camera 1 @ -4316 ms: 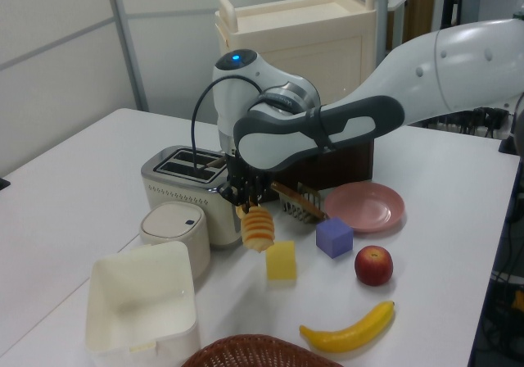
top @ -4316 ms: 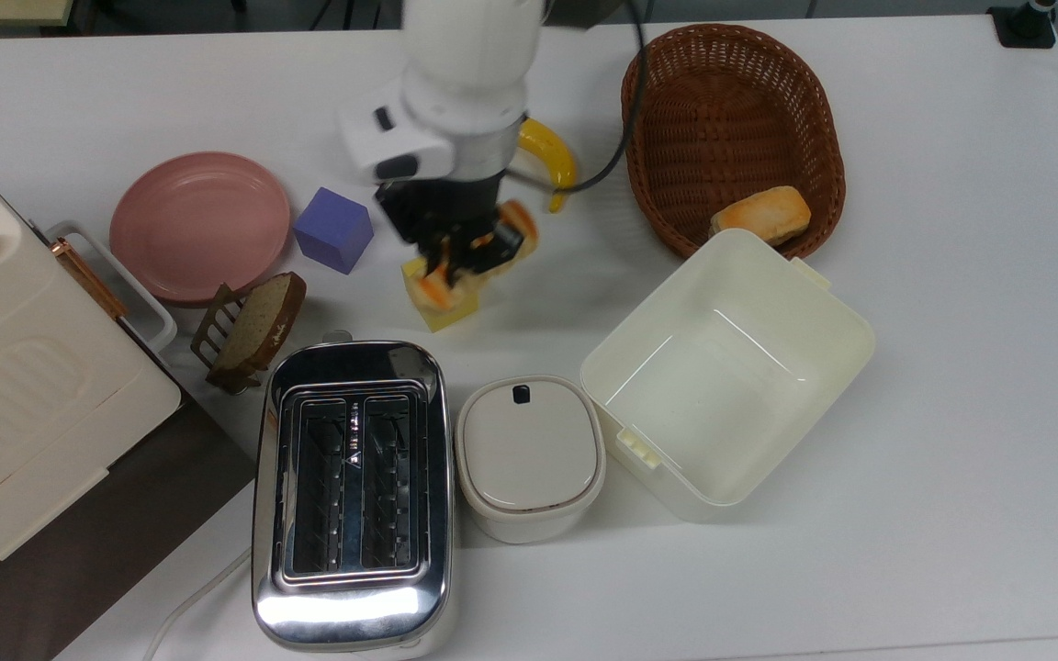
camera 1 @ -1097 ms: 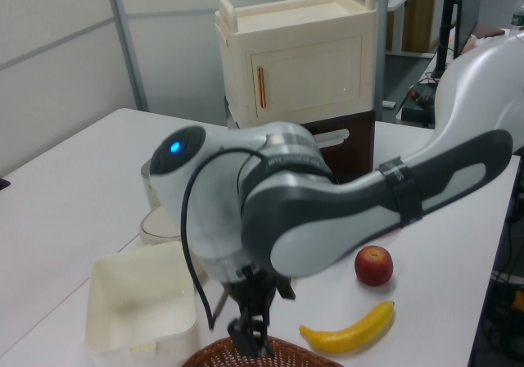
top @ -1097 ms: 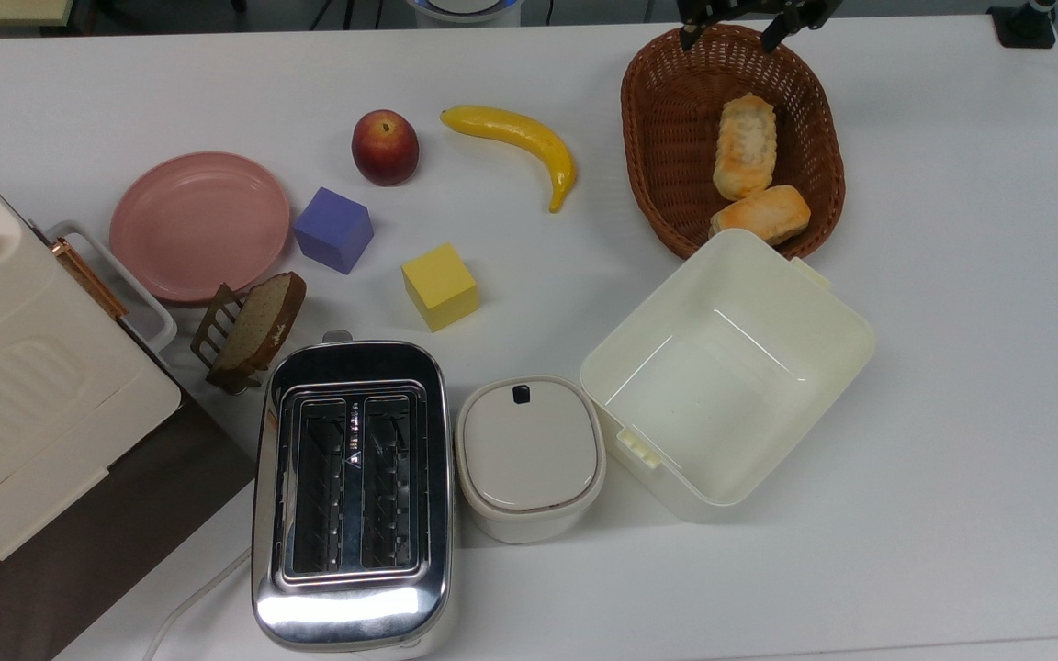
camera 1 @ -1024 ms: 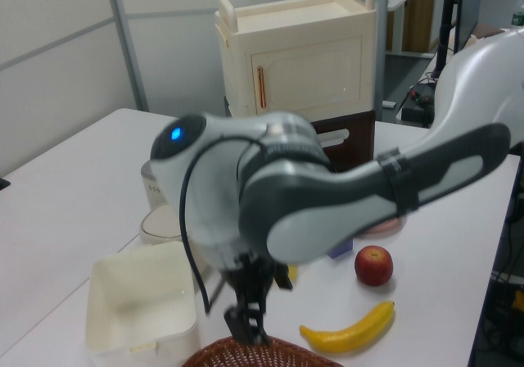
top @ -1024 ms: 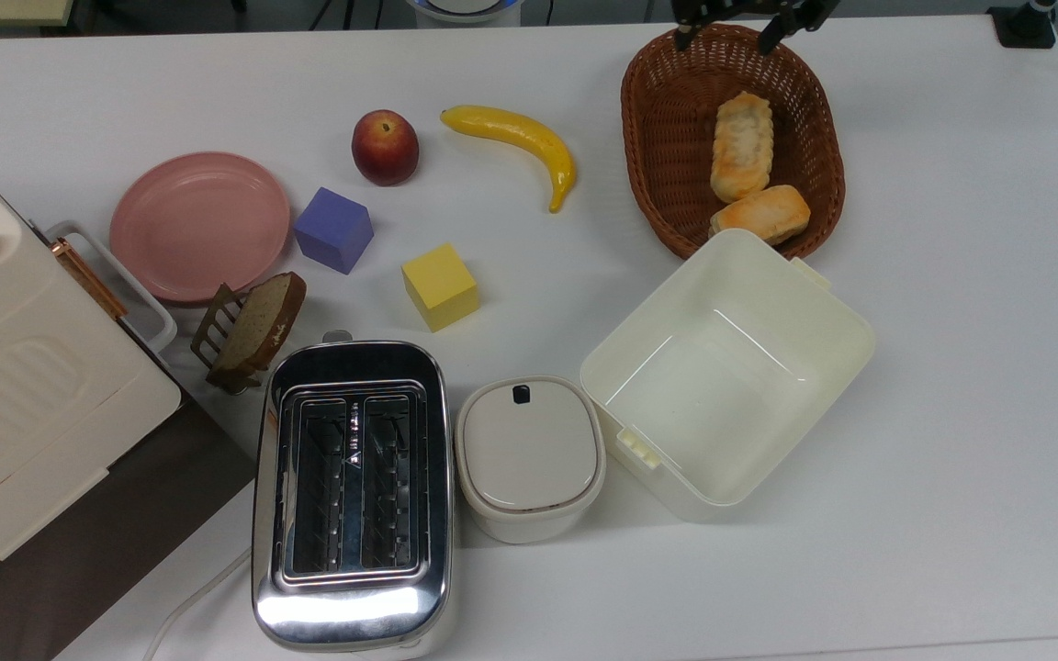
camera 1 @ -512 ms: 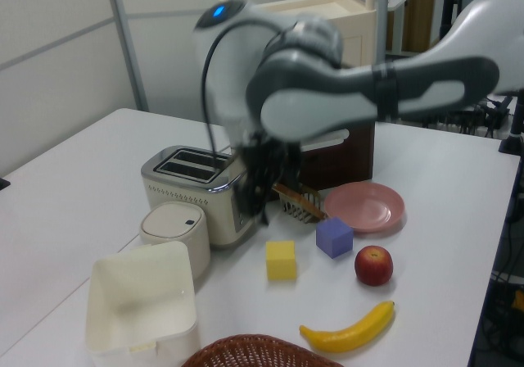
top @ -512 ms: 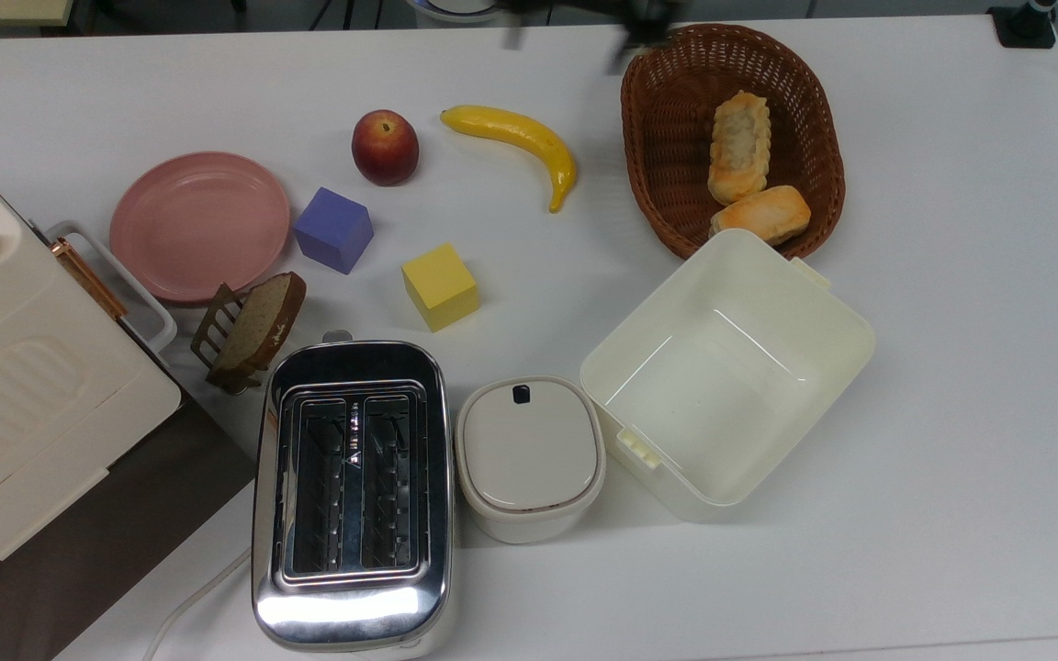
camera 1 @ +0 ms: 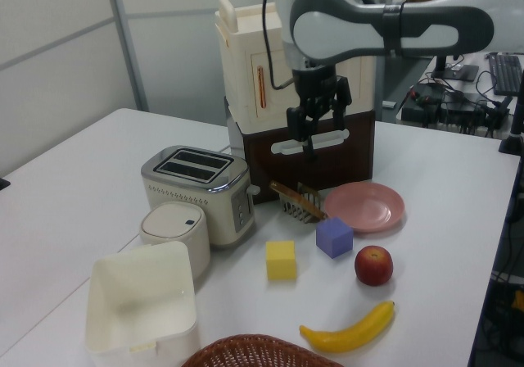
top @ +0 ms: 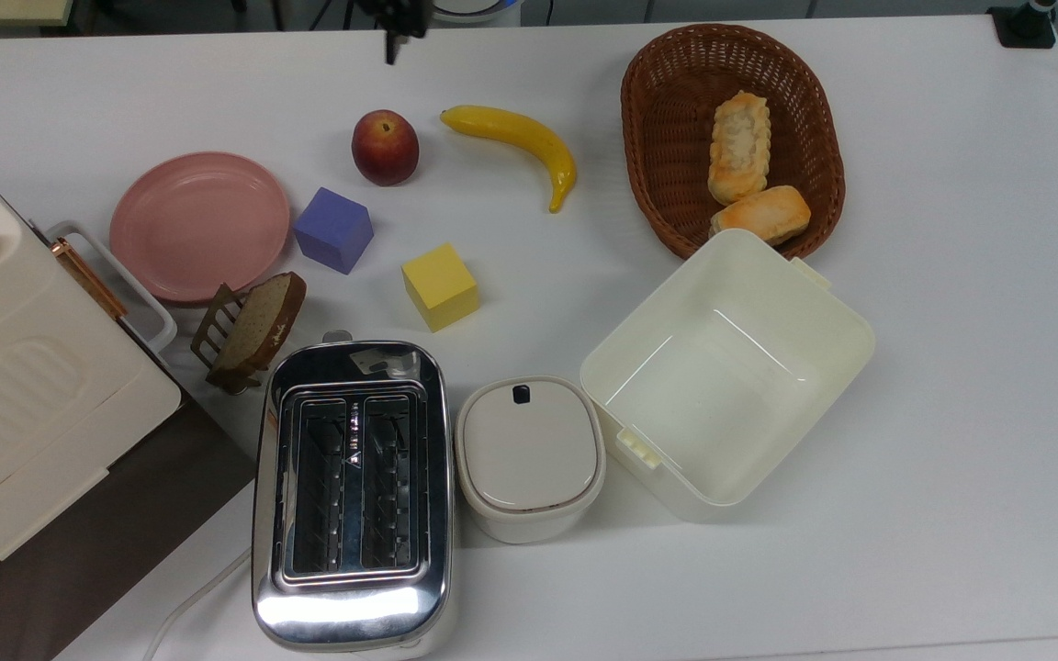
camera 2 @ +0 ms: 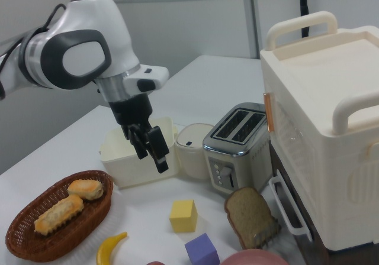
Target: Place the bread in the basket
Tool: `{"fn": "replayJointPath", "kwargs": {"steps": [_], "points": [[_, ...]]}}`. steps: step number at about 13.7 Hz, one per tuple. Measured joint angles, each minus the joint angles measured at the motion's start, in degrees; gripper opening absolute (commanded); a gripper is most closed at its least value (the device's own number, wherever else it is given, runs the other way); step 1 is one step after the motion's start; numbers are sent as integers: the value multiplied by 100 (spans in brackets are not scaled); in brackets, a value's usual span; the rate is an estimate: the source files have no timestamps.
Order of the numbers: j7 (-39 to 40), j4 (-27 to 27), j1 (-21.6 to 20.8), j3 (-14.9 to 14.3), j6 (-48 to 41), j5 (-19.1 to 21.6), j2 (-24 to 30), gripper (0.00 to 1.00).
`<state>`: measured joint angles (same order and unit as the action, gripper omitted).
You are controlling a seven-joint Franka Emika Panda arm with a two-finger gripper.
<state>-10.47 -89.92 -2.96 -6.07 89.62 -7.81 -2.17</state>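
Observation:
The bread (top: pixel 738 147), a long ridged loaf showing its pale bumpy side, lies lengthwise inside the brown wicker basket (top: pixel 667 110) at the top view's upper right. A short golden bun (top: pixel 760 214) rests against its near end. In the right view the bread (camera 2: pixel 58 214) and the bun (camera 2: pixel 86 188) lie side by side in the basket (camera 2: pixel 23 241). My gripper (camera 2: pixel 152 154) hangs open and empty, high above the table and well away from the basket. In the left view the gripper (camera 1: pixel 301 136) hangs in front of the cream cabinet. The basket rim (camera 1: pixel 254 351) shows at the left view's bottom edge.
A banana (top: pixel 515 142), an apple (top: pixel 385 147), a purple cube (top: pixel 333 229) and a yellow cube (top: pixel 440 285) lie mid-table. A pink plate (top: pixel 199 225), a toast rack (top: pixel 249 330), a toaster (top: pixel 352 487), a lidded pot (top: pixel 529 454) and a cream box (top: pixel 823 312) stand nearby. A cream cabinet (top: pixel 24 404) sits at the top view's left.
The gripper carried the bread from above the yellow cube and let it go in the basket. It has since risen and swung away towards the top view's left. The loaf has settled.

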Motion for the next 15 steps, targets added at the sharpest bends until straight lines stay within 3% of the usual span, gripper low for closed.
{"fn": "replayJointPath", "kwargs": {"steps": [15], "points": [[128,-10,36,105,0,34,-64,100]]}}
